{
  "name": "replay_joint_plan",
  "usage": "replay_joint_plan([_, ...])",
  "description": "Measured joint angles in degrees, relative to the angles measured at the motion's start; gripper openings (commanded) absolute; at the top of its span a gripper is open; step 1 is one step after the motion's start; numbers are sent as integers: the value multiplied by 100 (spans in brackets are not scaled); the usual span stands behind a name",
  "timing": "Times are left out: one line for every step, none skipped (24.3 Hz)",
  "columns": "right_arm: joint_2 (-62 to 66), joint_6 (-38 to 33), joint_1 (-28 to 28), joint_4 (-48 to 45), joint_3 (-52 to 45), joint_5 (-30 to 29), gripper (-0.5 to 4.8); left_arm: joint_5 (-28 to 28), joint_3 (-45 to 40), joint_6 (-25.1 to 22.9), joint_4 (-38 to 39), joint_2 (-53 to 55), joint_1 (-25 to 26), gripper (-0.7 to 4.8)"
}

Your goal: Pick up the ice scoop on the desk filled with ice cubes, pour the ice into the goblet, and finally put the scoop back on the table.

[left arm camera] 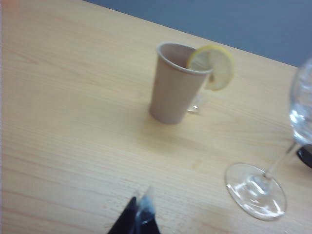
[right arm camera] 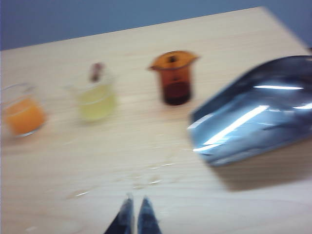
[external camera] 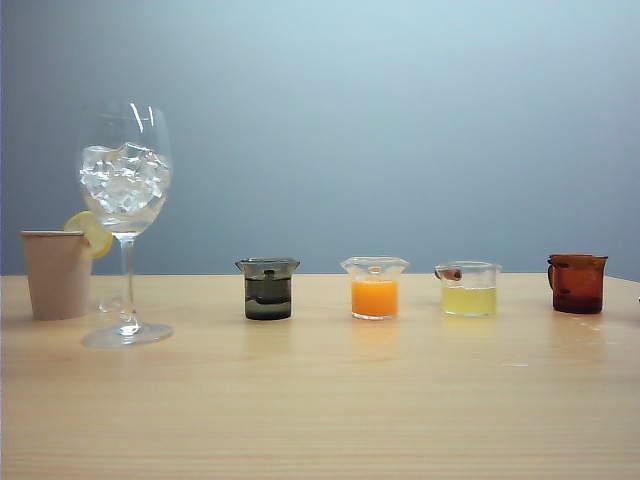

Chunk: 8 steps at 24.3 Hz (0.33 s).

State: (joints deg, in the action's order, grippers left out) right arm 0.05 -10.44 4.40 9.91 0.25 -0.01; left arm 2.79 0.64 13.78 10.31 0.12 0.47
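Jaws: both grippers closed and holding nothing; left gripper hangs over bare wood short of the goblet, right gripper short of the ice scoop.
Ice scoop: lies on the table, off past the row's far end from the goblet, out of the exterior view; looks empty.
Ice cubes: fill the goblet's bowl.
Paper cup: just beside the goblet, lemon slice on its rim.
Risk: the task looks finished; the tall, ice-laden goblet could tip if an arm swings near it.
Surface: pale wood, a few wet spots near the right gripper.
Room: plain blue-grey wall behind the goblet.
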Motion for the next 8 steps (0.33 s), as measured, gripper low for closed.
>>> replay_joint_plan([0,2,-109,0,0,2,26,2,0,0,0,0,39,-2])
replay_joint_plan([0,0,-201,0,2,2,26,2,0,0,0,0,68,-2])
replay_joint_plan([0,2,-297,0,2,2,26,20,0,0,0,0,66,-2])
replay_joint_plan([0,0,-435,0,0,2,26,17,0,0,0,0,50,-2])
replay_joint_plan([0,0,-474,0,2,4,26,11,0,0,0,0,50,-2])
replay_joint_plan([0,0,-494,0,2,4,26,11,0,0,0,0,50,-2])
replay_joint_plan([0,2,-492,0,2,2,26,11,0,0,0,0,50,-2])
replay_joint_plan([0,0,-487,-2,2,0,26,11,0,0,0,0,50,-2])
